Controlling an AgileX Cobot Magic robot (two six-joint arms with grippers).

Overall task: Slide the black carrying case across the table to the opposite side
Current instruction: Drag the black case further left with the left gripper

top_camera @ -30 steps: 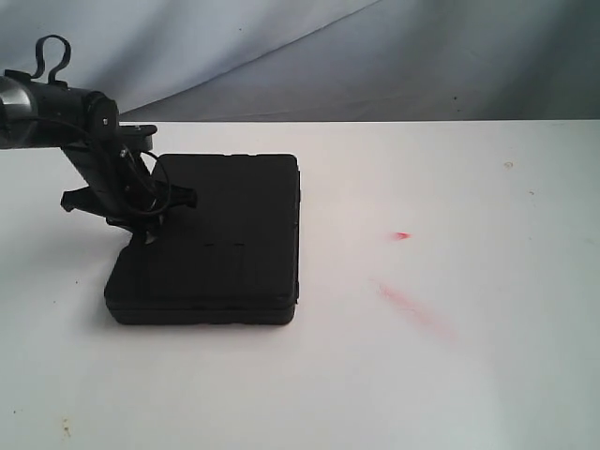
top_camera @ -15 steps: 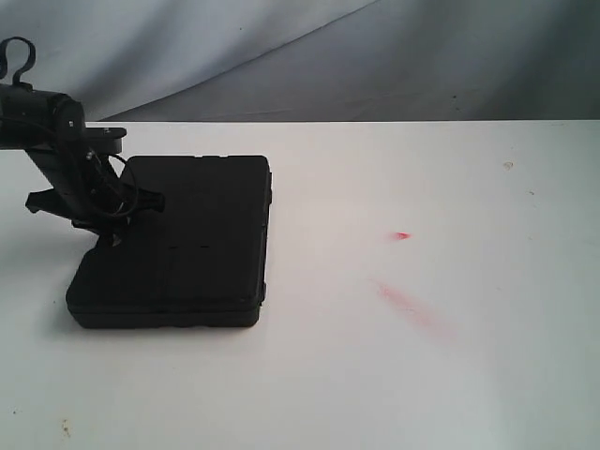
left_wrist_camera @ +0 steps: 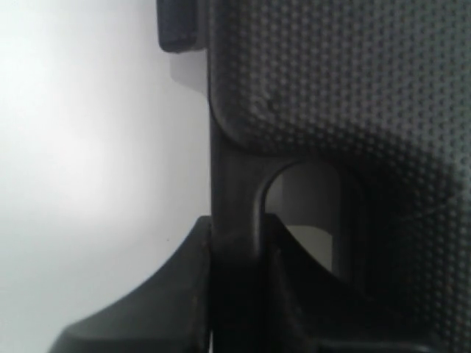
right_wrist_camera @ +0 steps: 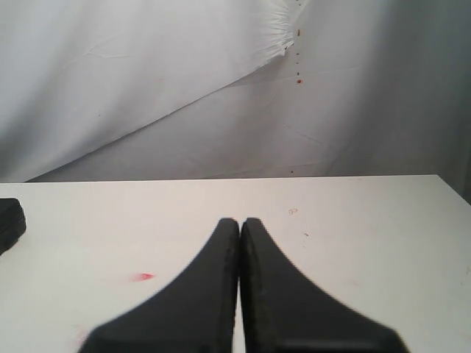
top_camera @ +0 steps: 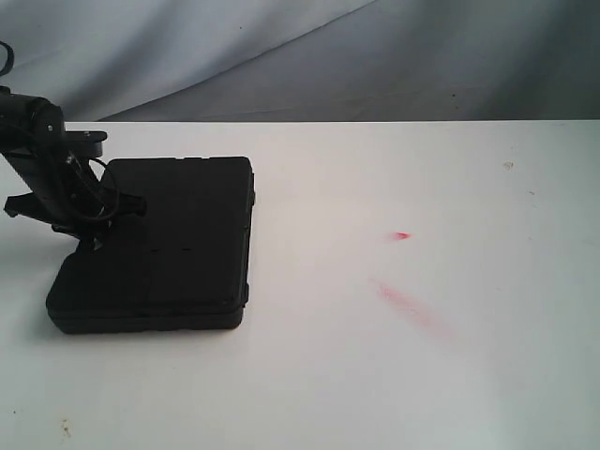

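Note:
The black case [top_camera: 164, 239] lies flat on the left part of the white table [top_camera: 394, 356]. My left gripper [top_camera: 91, 236] stands over its left long edge, shut on the case's handle bar. The left wrist view shows the dotted black case [left_wrist_camera: 346, 81], its handle cut-out, and my left gripper [left_wrist_camera: 237, 243] clamped with one finger on each side of the bar. My right gripper [right_wrist_camera: 240, 224] is shut with nothing in it, hovering over the table; it is outside the exterior view. A corner of the case [right_wrist_camera: 9, 217] shows in the right wrist view.
A small red mark [top_camera: 401, 235] and a faint red smear [top_camera: 408, 302] lie on the table right of the middle. A grey-white cloth backdrop [top_camera: 309, 56] hangs behind the far edge. Tiny specks [top_camera: 64, 427] dot the front left.
The left arm and the case have slid together to the left across the table, the case staying flat. The red marks have not moved.

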